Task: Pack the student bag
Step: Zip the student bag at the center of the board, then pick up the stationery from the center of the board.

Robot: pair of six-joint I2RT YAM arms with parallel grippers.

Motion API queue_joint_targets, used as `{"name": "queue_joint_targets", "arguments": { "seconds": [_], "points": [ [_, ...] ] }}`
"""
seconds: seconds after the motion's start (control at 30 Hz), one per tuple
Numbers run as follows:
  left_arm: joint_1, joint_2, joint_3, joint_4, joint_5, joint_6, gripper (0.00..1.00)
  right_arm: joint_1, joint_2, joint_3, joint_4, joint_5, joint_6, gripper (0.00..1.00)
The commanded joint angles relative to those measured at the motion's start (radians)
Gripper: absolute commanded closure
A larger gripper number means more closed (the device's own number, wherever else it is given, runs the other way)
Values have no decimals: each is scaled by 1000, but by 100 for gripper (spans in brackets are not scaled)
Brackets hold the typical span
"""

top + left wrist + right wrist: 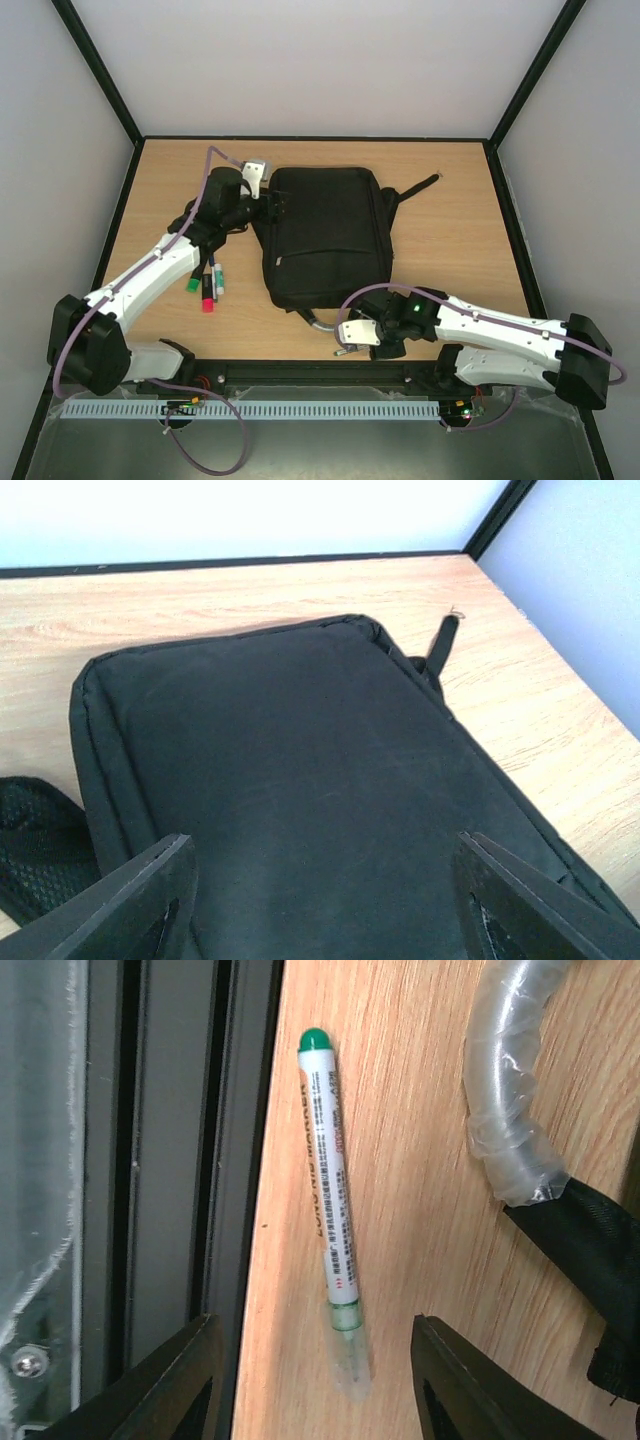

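Observation:
The black student bag point(325, 235) lies flat in the middle of the table, closed as far as I can see. My left gripper point(270, 205) is open at the bag's left far edge. In the left wrist view its fingers point(140, 900) straddle the bag's top panel point(300, 780), holding nothing. My right gripper point(372, 345) is open near the table's front edge. In the right wrist view a green-capped white marker point(333, 1200) lies on the wood, its clear end between the open right gripper point(315, 1380). The marker also shows in the top view point(344, 350).
A few markers point(207, 285) with green and red caps lie on the table under my left arm. The bag's clear plastic handle point(500, 1090) curves beside the green marker. A black metal rail point(170, 1160) runs along the table's front edge. A bag strap point(415, 188) trails to the right.

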Motion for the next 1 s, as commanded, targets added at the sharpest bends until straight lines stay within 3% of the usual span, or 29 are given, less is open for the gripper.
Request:
{"name": "queue_joint_targets", "arguments": {
  "seconds": [0.0, 0.07, 0.13, 0.17, 0.2, 0.27, 0.37, 0.5, 0.6, 0.97],
  "points": [
    [3, -51, -17, 52, 61, 22, 29, 19, 29, -30, 47, 63, 5, 49],
    [3, -53, -16, 50, 70, 29, 32, 28, 43, -41, 76, 63, 3, 52],
    [3, -48, -12, 42, 93, 38, 39, 37, 63, -46, 89, 65, 3, 64],
    [3, -44, -9, 38, 101, 41, 41, 42, 75, -45, 94, 65, 3, 78],
    [4, -40, -4, 34, 109, 42, 42, 47, 85, -45, 96, 66, 4, 85],
    [3, -36, -1, 30, 117, 41, 40, 54, 96, -45, 103, 67, 5, 78],
    [4, -38, 1, 25, 112, 41, 37, 60, 95, -53, 123, 61, 3, 45],
    [4, -41, -1, 24, 109, 41, 36, 60, 115, -64, 140, 54, 4, 31],
    [3, -40, 0, 24, 112, 40, 36, 61, 145, -76, 162, 63, 9, 32],
    [3, -43, -2, 25, 120, 39, 36, 61, 215, -85, 218, 92, 26, 71]
  ]
}}
